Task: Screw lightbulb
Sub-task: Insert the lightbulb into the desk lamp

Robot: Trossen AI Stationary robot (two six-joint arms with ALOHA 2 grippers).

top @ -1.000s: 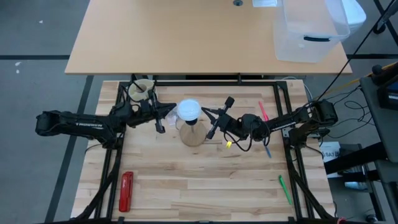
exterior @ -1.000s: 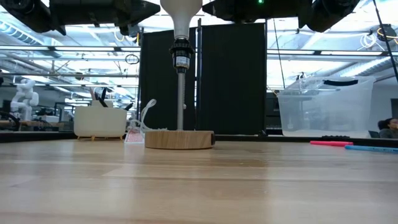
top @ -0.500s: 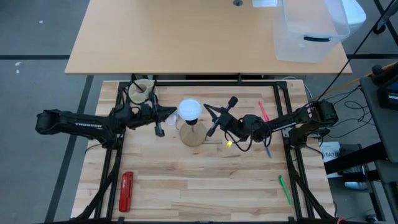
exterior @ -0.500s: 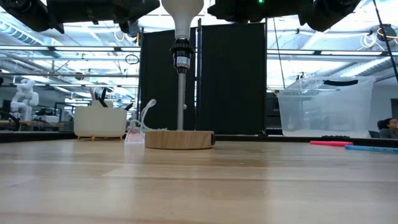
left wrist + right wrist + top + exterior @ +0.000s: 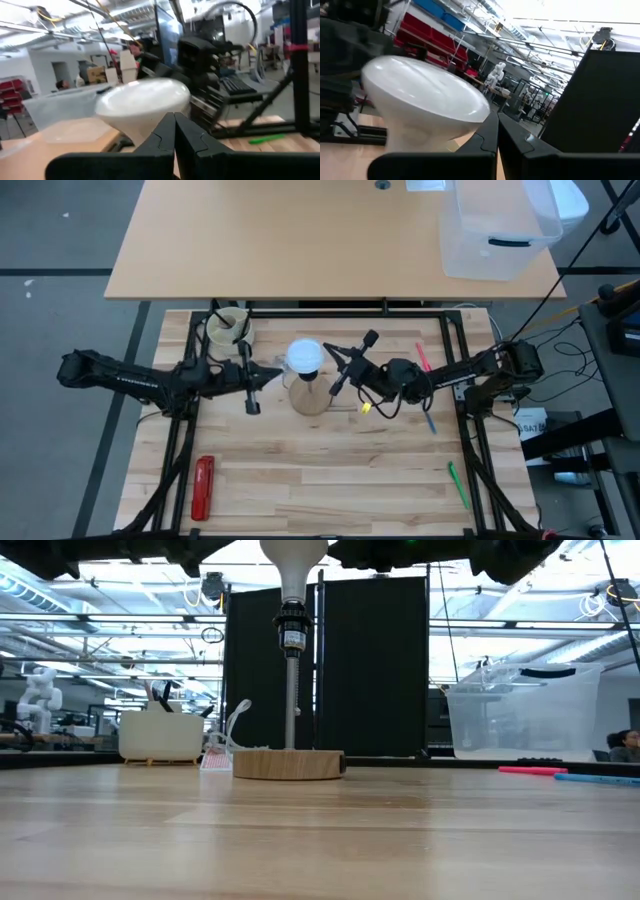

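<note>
The lightbulb (image 5: 304, 357) sits dome-up in the black socket (image 5: 291, 632) at the top of a thin post, which rises from the round wooden base (image 5: 288, 763) standing on the table (image 5: 330, 470). It looks seated and upright, which suggests the screwing is done or nearly so, though how far the thread has gone in cannot be seen.

Neither arm is touching it. The left gripper (image 5: 272, 370) has its fingers clenched together with nothing between them; the bulb lies just beyond their tips. The right gripper (image 5: 332, 356) is likewise pressed shut and empty, with the bulb close ahead of it on the opposite side — the two flank it.

The socket carries a pale label, but its print is too small to read. White lettering runs along the left arm in the high view — probably the maker's name, not legible here.
</note>
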